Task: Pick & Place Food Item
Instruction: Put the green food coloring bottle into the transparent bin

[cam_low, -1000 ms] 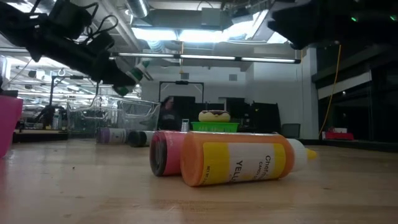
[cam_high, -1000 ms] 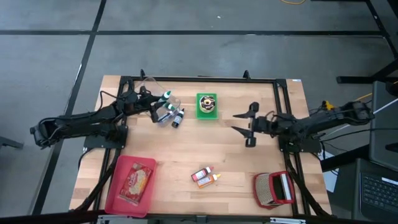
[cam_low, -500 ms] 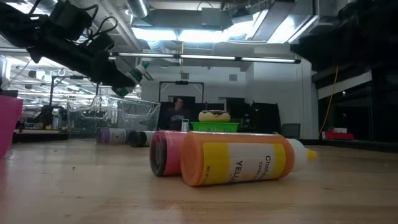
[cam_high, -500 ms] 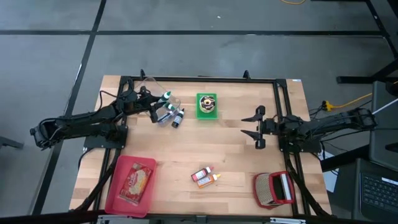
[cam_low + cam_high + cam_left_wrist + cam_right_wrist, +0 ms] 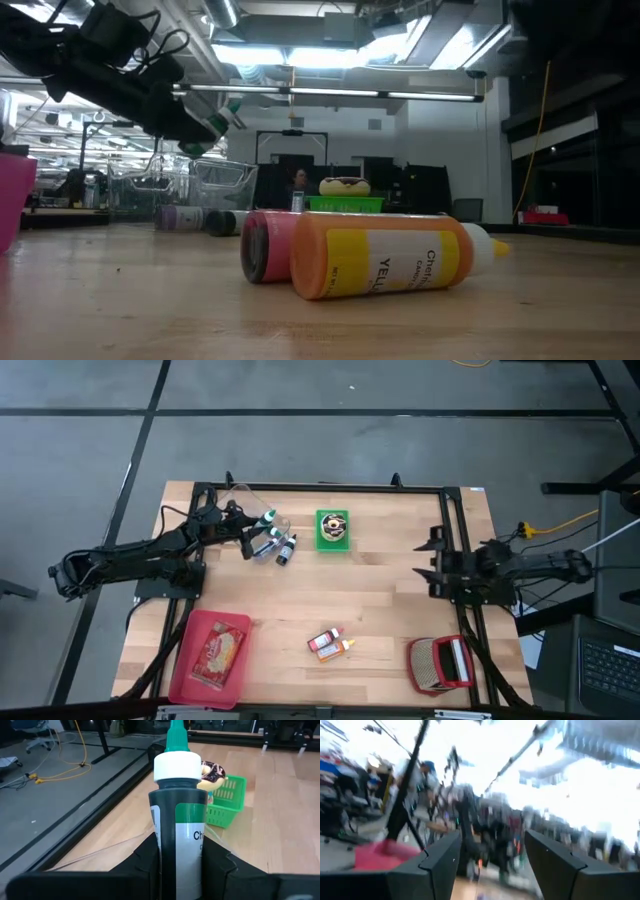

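Note:
A dark green squeeze bottle point(image 5: 178, 820) with a white collar and green nozzle hangs in the air at the table's far left, with my left gripper point(image 5: 258, 525) shut on it. It hangs over a clear plastic bin point(image 5: 215, 183). Two small bottles point(image 5: 281, 548) lie beside the bin. A green basket point(image 5: 334, 529) holding a doughnut stands at the far middle. My right gripper point(image 5: 429, 561) is open at the table's right edge, with nothing between its fingers. My left gripper pinches the green bottle's body point(image 5: 172, 854) between its two fingers point(image 5: 145, 862), one on each side. The fingers lie along the bottle. Its nozzle point(image 5: 226, 110) points on past the fingertips, toward the table's right. The bottle is lifted clear of the table and the bin.
A red and a yellow sauce bottle point(image 5: 329, 644) lie side by side near the front middle. A pink tray point(image 5: 190, 670) with a food packet stands at the front left. A red basket point(image 5: 439, 664) stands at the front right. The middle of the table is bare wood.
My right gripper has drawn back from the table's middle toward its right edge, has tipped upward, and has stayed open. My left gripper has stayed where it was with the green bottle.

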